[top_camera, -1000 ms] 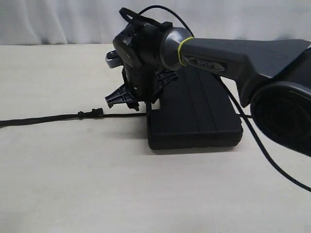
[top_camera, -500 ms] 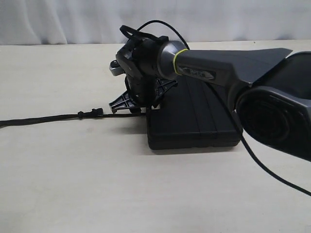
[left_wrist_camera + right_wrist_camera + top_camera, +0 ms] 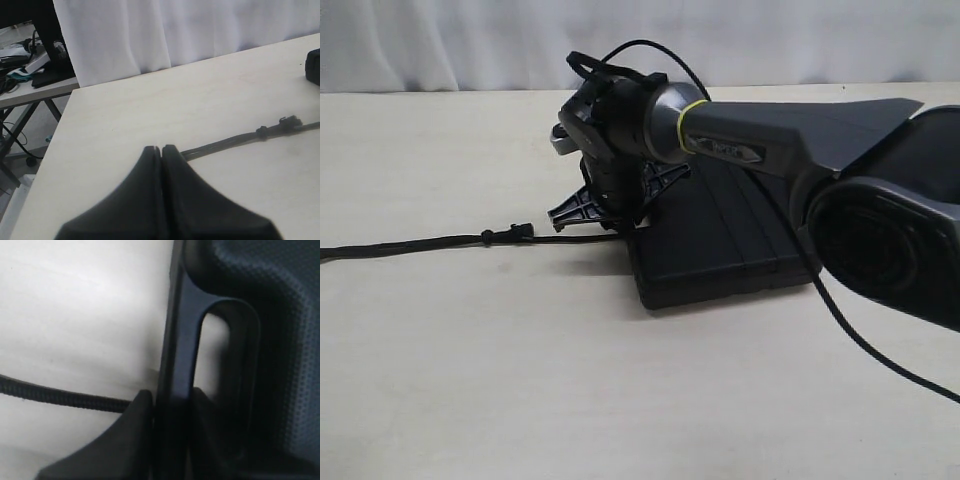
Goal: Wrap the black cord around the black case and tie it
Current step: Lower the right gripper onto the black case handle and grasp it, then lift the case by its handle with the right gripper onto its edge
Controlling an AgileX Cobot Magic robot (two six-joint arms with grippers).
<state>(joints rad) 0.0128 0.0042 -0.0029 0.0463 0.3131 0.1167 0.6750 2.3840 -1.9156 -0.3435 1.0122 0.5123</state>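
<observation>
A: Start far left. What's there?
B: The black cord [image 3: 410, 243], flat on the table [image 3: 470, 380]. It enters at the left edge and runs toward 3 o'clock. There's a knotted lump [image 3: 486, 237] partway along and a second small lump [image 3: 523, 229] just past it.
A: Where does the cord go?
B: It reaches the left end of the black case [image 3: 730, 240], right under the right gripper [image 3: 600, 208]. It runs on under the case and out past the right side.
A: Left gripper?
B: It shows only in its own wrist view. The left gripper [image 3: 161, 150] has its fingers pressed together with nothing between them. It sits over the table, and the cord passes just behind the tips. I can't tell whether they touch.
A: Right gripper state?
B: It's clamped on the case's handle bar [image 3: 175, 340]. In the wrist view one finger [image 3: 135, 435] is on the outer side and the other sits in the hand hole [image 3: 220, 355]. Both touch the bar, and the cord runs up to the outer finger.
A: Where's the case?
B: On the table, centre-right, at 3 o'clock of the cord. Its handle end faces 9 o'clock, and lengthwise grooves show on top. Its near edge slants, and I can't tell whether it is lifted or just turned.
A: Further right?
B: The right arm [image 3: 800, 135] comes in from 3 o'clock and passes over the case. A thin wire [image 3: 860, 330] trails from it at 4 o'clock of the case. A white curtain [image 3: 420, 40] hangs at 12 o'clock, behind the table.
</observation>
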